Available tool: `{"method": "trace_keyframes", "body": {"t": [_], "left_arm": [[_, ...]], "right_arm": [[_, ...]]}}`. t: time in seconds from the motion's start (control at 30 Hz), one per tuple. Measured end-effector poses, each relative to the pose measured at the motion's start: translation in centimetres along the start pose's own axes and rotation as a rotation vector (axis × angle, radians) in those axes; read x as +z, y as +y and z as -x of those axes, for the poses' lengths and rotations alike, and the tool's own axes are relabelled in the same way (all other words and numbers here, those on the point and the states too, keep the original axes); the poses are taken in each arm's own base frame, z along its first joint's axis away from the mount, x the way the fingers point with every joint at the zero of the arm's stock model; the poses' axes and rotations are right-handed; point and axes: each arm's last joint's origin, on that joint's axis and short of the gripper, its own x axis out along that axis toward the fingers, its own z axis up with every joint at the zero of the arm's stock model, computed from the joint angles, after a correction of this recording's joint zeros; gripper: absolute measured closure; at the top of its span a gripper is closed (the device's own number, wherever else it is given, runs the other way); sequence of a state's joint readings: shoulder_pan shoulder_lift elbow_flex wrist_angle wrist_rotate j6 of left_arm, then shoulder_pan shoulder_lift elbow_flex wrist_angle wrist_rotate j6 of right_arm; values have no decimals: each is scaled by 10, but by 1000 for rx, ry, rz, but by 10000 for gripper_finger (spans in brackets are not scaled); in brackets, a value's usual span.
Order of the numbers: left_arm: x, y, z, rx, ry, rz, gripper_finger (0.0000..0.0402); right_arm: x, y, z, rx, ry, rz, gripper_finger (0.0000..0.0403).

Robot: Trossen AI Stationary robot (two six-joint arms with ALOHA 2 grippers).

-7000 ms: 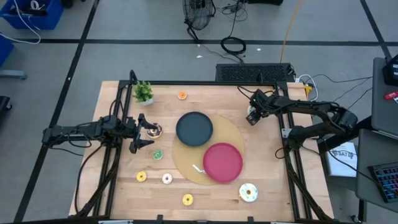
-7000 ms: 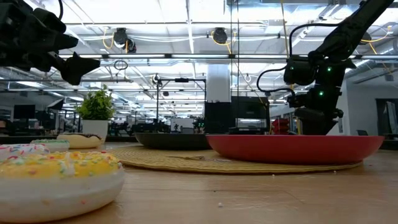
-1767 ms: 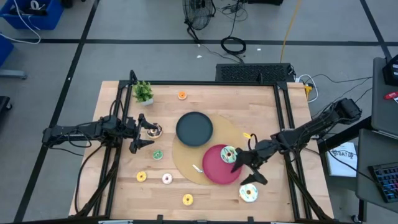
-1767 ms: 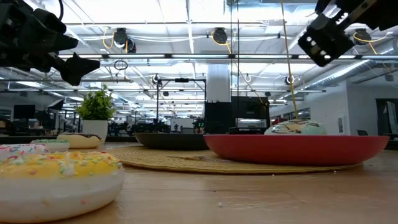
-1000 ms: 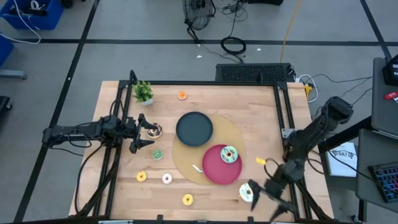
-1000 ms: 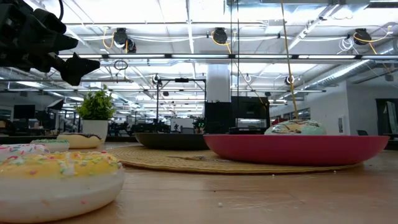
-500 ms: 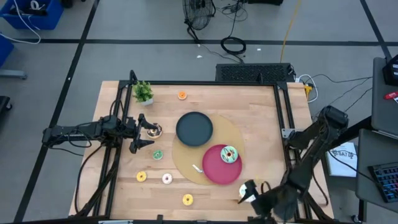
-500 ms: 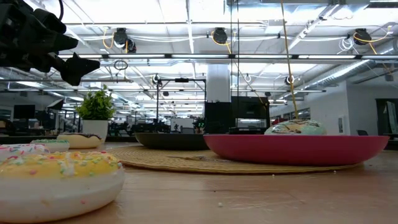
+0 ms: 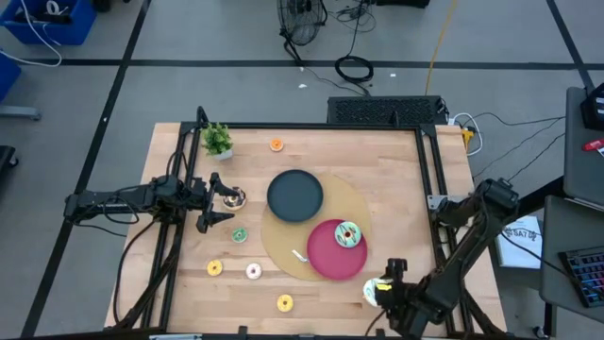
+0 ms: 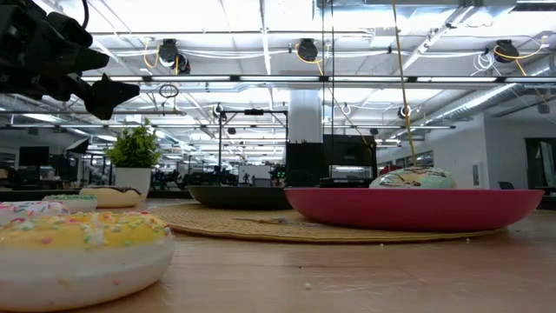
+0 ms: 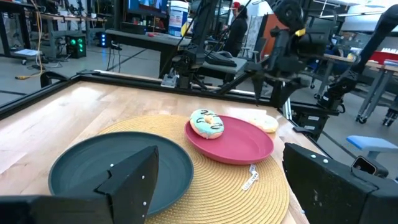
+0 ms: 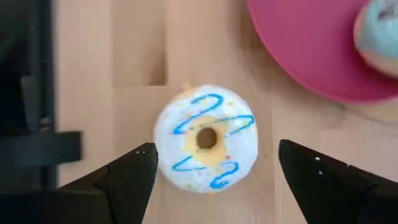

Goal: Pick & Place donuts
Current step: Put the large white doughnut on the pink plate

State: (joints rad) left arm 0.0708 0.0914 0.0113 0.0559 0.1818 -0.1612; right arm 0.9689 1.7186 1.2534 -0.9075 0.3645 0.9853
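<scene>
The white-yellow donut (image 12: 206,146) with blue squiggles lies flat on the wood near the table's near right corner (image 9: 374,294). My right gripper (image 12: 216,152) hovers over it, pointing down and open, with a finger standing on either side and apart from it (image 9: 387,286). The mint-green donut (image 9: 347,234) rests on the red plate (image 9: 326,257). My left gripper (image 9: 213,204) waits open at the table's left, next to the chocolate donut (image 9: 233,197). Small orange (image 9: 276,144), green (image 9: 239,235), yellow (image 9: 214,268) and pink (image 9: 253,271) donuts lie on the wood.
The black plate (image 9: 294,195) and the red plate share a round woven mat (image 9: 363,203). A small potted plant (image 9: 217,140) stands at the far left corner. Another yellow donut (image 9: 284,303) lies by the near edge. Metal frame posts run along both sides of the table.
My right arm has folded down toward the table's near edge, and its gripper has moved from the far part of the table's right side to right over the white-yellow donut, opening wider. The mint-green donut has been put on the red plate; the other donuts and the plates have kept their places.
</scene>
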Motion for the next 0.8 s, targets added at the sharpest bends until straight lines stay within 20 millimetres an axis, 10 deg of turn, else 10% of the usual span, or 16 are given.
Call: {"method": "trace_keyframes", "body": {"t": [0.8], "left_arm": [[0, 0, 0, 1, 1, 0, 66]], "right_arm": [[-23, 2, -41, 149, 65, -214, 85]]}}
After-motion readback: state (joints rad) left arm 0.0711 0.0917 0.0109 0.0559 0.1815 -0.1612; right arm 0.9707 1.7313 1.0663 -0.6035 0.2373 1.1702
